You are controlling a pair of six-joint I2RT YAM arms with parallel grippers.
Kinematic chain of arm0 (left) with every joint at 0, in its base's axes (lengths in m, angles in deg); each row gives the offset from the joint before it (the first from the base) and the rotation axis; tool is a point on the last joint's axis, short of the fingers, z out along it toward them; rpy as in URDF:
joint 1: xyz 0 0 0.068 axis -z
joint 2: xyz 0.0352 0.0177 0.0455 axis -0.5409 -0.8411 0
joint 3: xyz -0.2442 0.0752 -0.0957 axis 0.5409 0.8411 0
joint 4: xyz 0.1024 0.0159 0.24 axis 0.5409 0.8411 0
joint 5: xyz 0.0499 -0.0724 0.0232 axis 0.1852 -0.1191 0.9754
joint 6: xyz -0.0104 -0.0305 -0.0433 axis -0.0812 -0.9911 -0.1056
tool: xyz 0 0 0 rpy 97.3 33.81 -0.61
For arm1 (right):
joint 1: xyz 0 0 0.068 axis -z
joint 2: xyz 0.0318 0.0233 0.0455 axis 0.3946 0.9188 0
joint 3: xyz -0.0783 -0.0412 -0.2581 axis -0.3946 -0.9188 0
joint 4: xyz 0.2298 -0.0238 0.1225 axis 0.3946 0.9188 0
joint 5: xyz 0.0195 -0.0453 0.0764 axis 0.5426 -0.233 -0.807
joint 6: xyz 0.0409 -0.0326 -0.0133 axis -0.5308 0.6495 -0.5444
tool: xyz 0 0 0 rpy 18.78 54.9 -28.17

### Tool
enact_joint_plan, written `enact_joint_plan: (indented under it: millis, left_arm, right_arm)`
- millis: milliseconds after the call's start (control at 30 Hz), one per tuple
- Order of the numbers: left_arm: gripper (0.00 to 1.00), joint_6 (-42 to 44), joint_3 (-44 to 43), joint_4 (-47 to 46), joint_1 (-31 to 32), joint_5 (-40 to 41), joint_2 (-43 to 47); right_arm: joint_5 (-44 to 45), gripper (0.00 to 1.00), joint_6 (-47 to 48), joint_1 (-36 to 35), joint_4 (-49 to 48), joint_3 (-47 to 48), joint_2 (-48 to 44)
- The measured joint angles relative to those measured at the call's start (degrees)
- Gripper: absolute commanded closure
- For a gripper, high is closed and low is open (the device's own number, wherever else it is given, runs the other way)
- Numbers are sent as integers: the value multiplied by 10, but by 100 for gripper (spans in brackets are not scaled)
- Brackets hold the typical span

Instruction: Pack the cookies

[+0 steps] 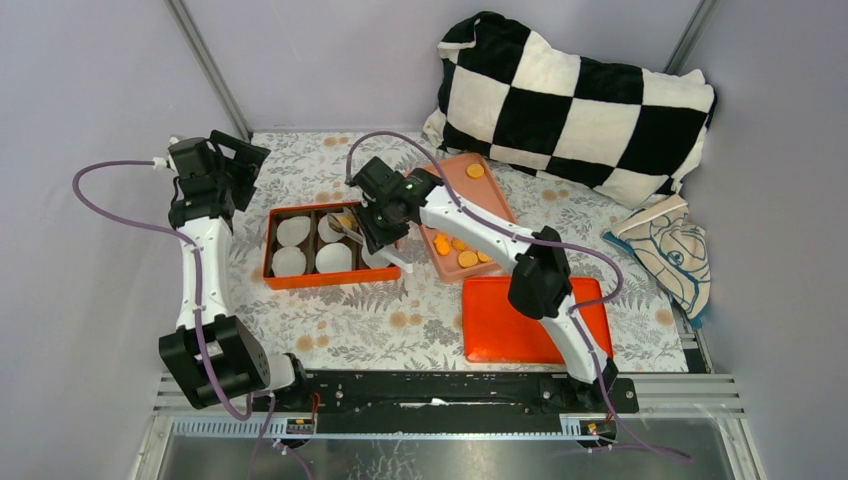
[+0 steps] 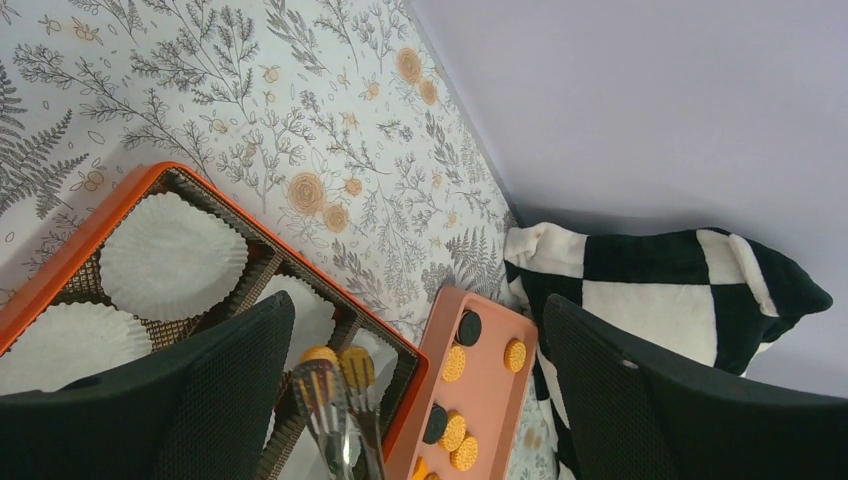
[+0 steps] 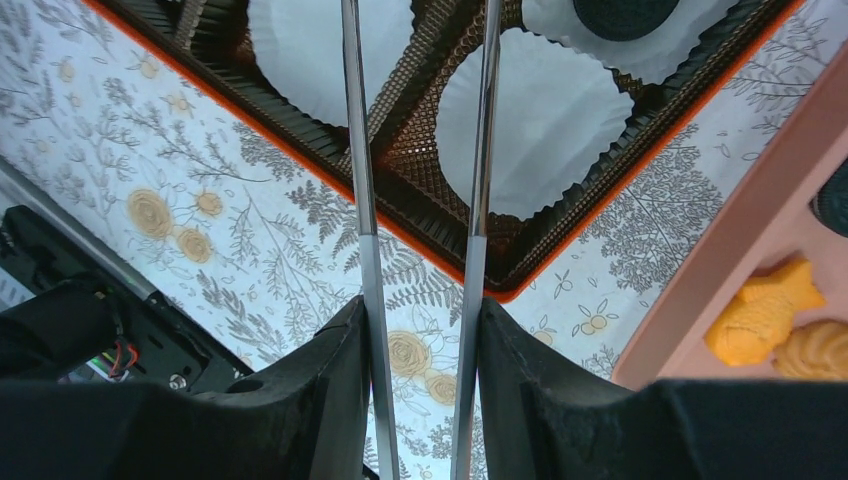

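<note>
Golden and black cookies (image 1: 455, 250) lie in a pink tray (image 1: 492, 195); they also show in the left wrist view (image 2: 455, 362), and a fish-shaped one shows in the right wrist view (image 3: 760, 315). An orange box (image 1: 320, 280) holds white paper liners (image 1: 293, 231). My right gripper (image 1: 385, 225) is shut on metal tongs (image 1: 345, 232), whose arms (image 3: 362, 150) stand apart over the box. The tong tips (image 2: 335, 395) sit by two golden cookies (image 2: 357, 365) in the back middle compartment. A black cookie (image 3: 620, 15) lies in another liner. My left gripper (image 1: 235, 165) is open and empty, left of the box.
An orange lid (image 1: 520, 320) lies at the front right. A black-and-white checked pillow (image 1: 570, 100) fills the back right corner. A folded cloth (image 1: 670, 250) lies at the right edge. Grey walls close in the table.
</note>
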Motion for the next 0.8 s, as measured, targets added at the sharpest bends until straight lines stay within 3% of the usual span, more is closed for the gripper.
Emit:
enact_joint_plan:
  millis: [167,333,467,800]
  left_arm:
    - [1,0,0,-1,0,-3,2]
    - [1,2,2,-3,0,-9,2]
    - [1,5,8,-4,0,-12,2]
    - [1,14,17,-5,0,-23,2]
  right_arm:
    - [-10,77,2,2,-1,3,31]
    - [-10,48,2,2,-5,34,52]
    - [-10,37,2,2,-17,38,60]
    - [-5,45,1,2,-44,38,62]
